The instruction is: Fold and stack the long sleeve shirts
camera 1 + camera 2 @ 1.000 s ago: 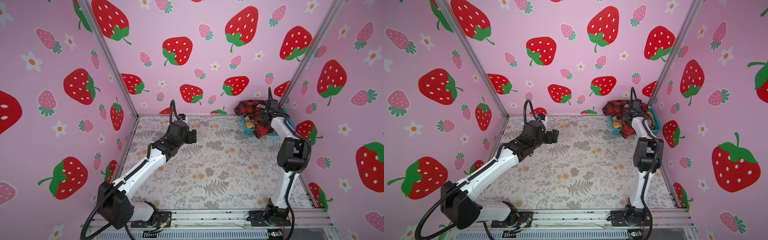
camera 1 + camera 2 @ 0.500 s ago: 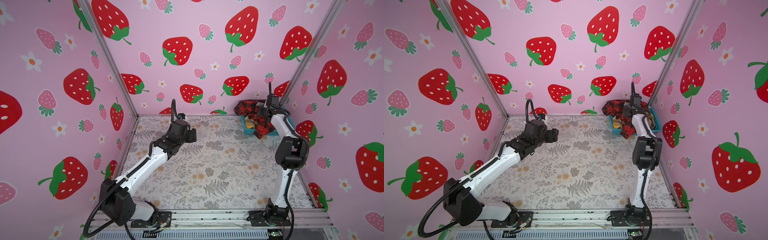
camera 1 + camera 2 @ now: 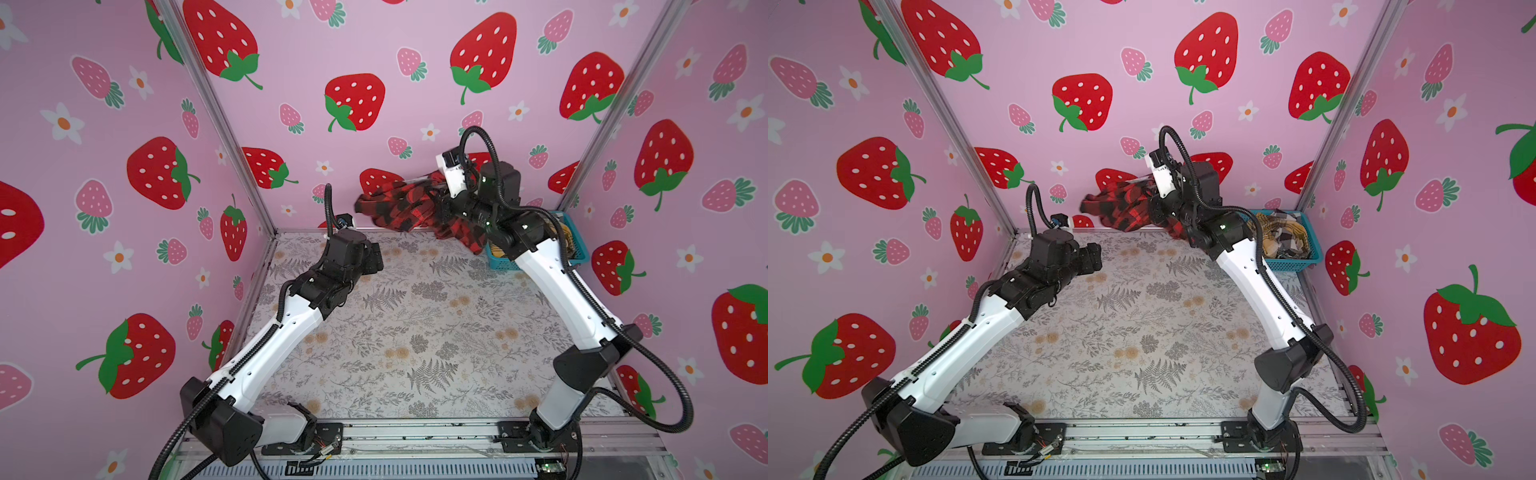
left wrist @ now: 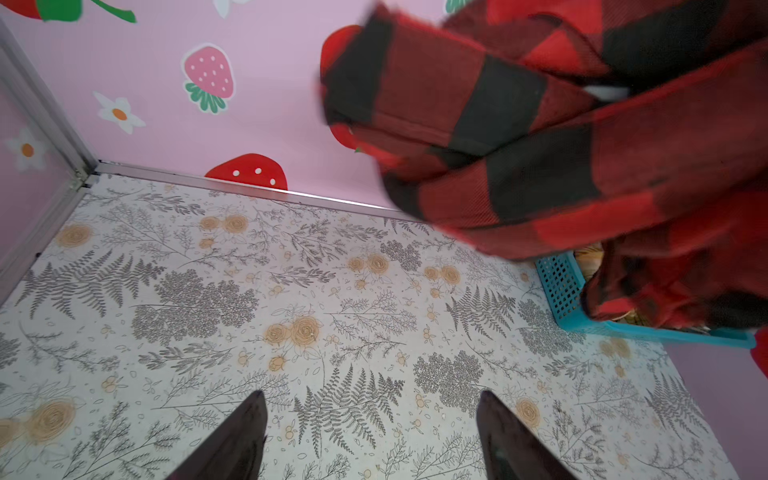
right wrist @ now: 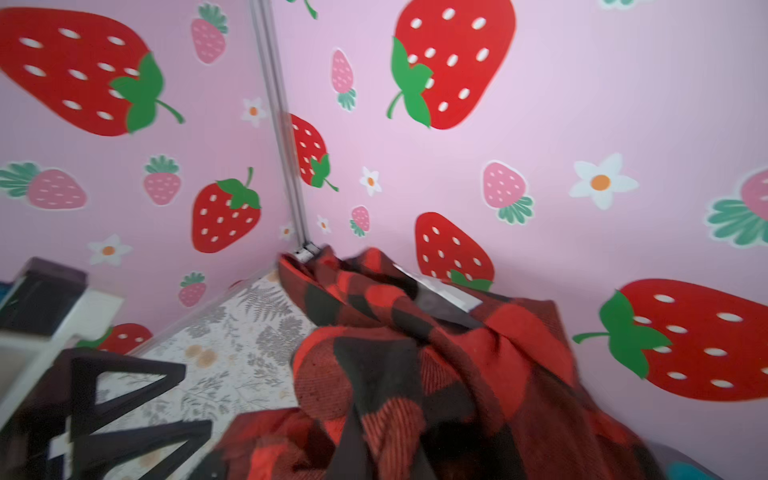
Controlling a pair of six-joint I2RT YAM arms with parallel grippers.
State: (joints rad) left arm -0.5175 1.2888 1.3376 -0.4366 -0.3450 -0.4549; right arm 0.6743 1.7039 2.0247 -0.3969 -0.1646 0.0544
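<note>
Both top views show the right gripper (image 3: 437, 204) buried in the bunched red-and-black buffalo-check flannel shirt (image 3: 395, 208), its jaws hidden by cloth. It is clamped on that shirt, which hangs in the air from it at the back of the cell, close to the pink strawberry-print wall (image 3: 374, 50) and clear of the grey fern-and-flower patterned tabletop (image 3: 415, 332). The right wrist view adds what they lack: the shirt (image 5: 415, 365) seen up close, heaped in folds, with a white strip like a label (image 5: 440, 291) lying across its upper edge (the picture is blurred, so no letters can be read). The left wrist view shows the shirt (image 4: 561, 166) from below, one squared end jutting out over the table and a lower fold draped at the rim of the teal plastic mesh basket (image 4: 561, 286); I cannot tell whether it touches. It also shows the left gripper (image 4: 371, 415) with its two dark fingers spread wide and nothing between them, only patterned table beneath. In a top view the basket (image 3: 1291, 262) sits in the back right corner and holds a crumpled tan plaid garment (image 3: 1264, 226) and a black-and-white plaid one (image 3: 1289, 239), a load the right arm mostly covers in the neighbouring view. The left gripper (image 3: 376, 259) hangs above the table's back left part, apart from the shirt.
</note>
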